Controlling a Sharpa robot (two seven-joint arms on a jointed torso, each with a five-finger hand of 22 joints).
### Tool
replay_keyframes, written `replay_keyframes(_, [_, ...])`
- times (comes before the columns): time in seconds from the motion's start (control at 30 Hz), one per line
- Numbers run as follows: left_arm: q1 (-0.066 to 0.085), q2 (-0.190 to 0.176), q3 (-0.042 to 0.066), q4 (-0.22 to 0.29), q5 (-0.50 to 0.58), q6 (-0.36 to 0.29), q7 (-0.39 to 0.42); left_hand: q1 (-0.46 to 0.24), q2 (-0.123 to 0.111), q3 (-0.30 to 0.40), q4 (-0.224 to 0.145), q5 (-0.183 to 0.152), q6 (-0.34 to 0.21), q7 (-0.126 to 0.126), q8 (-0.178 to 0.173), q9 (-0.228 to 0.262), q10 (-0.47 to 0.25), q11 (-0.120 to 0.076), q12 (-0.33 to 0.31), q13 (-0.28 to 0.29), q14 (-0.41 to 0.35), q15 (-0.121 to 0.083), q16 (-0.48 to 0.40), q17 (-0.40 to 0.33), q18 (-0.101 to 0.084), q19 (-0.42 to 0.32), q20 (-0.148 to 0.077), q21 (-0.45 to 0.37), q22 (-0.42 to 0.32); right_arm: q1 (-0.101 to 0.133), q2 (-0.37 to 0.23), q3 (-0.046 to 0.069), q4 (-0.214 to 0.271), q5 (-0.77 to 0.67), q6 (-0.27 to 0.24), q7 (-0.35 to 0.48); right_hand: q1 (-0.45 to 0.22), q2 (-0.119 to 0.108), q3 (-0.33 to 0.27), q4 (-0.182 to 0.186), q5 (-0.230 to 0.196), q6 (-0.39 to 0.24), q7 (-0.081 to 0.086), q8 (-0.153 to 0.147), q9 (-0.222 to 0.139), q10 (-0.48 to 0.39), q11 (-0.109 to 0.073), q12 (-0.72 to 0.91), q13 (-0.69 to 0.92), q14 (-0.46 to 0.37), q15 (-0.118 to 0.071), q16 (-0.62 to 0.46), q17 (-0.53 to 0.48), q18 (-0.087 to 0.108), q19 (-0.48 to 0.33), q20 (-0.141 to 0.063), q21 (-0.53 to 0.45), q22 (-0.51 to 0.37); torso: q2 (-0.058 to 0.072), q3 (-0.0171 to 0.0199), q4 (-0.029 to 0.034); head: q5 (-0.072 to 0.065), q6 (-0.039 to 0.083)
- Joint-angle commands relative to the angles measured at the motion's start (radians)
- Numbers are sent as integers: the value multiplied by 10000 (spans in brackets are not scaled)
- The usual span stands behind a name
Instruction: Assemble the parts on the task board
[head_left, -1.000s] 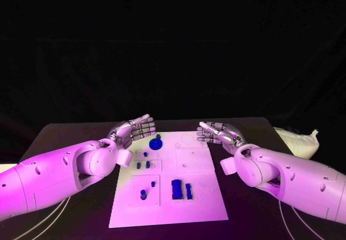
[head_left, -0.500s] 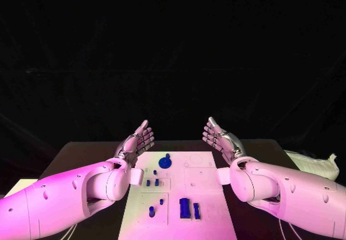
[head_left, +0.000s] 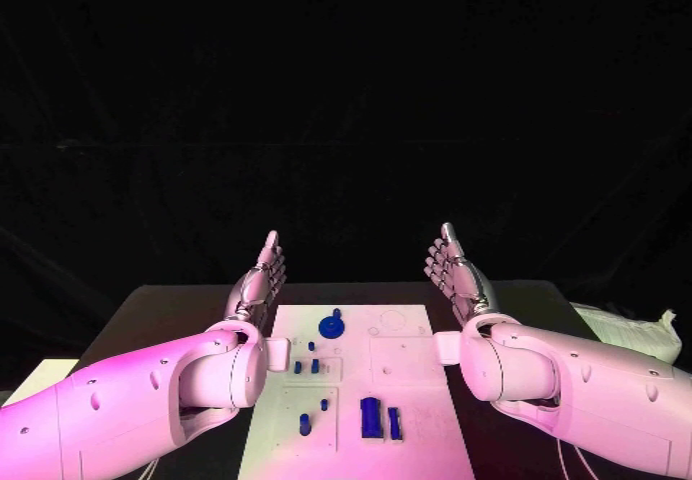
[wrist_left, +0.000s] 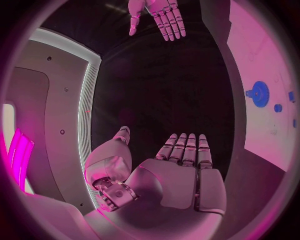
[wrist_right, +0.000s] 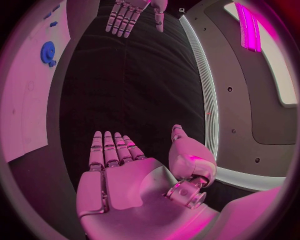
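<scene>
The left robot hand (head_left: 258, 283) is raised above the far-left corner of the task board (head_left: 404, 352), fingers straight and apart, holding nothing. The right robot hand (head_left: 459, 275) mirrors it over the far-right corner — flat, fingers extended, empty as well. Neither touches the board. On the board, a round blue gear-like part (head_left: 332, 325) sits near its far edge, small blue pegs (head_left: 306, 366) lie left of its middle, and two upright blue blocks (head_left: 379, 419) stand toward its near edge. The board rests on the black surface (head_left: 159, 310) — a white bundle (head_left: 632, 325) lies off to the board's right.
</scene>
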Motion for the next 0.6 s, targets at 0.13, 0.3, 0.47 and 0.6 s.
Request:
replay_keyframes(0.13, [-3, 18, 11, 29, -182, -394, 354, -1130, 6, -1043, 2, -67, -807, -32, -67, -13, -872, -16, -66, -12, -848, -3, -108, -35, -150, -696, -70, -75, -989, 0, 9, 1, 17, 89, -133, 257, -1149, -4, -29, -14, -52, -780, -32, -45, -36, -916, -7, -66, -13, -969, 1, -39, -38, -214, -925, -38, -77, -12, -3, 0, 1, 0, 0])
replay_keyframes(0.3, [-3, 18, 11, 29, -182, -394, 354, -1443, 6, -1043, 2, -67, -1022, -32, -67, -13, -1117, -16, -66, -12, -1089, -3, -108, -35, -150, -883, -70, -75, -989, 0, 9, 1, 17, 89, -133, 257, -1506, -4, -29, -14, -52, -1024, -32, -45, -36, -1205, -7, -66, -13, -1269, 1, -39, -38, -214, -1208, -38, -77, -12, -3, 0, 1, 0, 0])
replay_keyframes(0.47, [-3, 18, 11, 29, -182, -394, 354, -1692, 6, -1043, 2, -67, -1203, -32, -67, -13, -1313, -16, -66, -12, -1286, -3, -108, -35, -150, -1022, -70, -75, -989, 0, 9, 1, 17, 89, -133, 257, -1780, -4, -29, -14, -52, -1205, -32, -45, -36, -1416, -7, -66, -13, -1516, 1, -39, -38, -214, -1425, -38, -77, -12, -3, 0, 1, 0, 0])
replay_keyframes(0.6, [-3, 18, 11, 29, -182, -394, 354, -2822, 6, -1043, 2, -67, -2006, -32, -67, -13, -2173, -16, -66, -12, -2125, -3, -108, -35, -150, -1744, -70, -75, -989, 0, 9, 1, 17, 89, -133, 257, -2946, -4, -29, -14, -52, -1986, -32, -45, -36, -2336, -7, -66, -13, -2473, 1, -39, -38, -214, -2347, -38, -77, -12, -3, 0, 1, 0, 0])
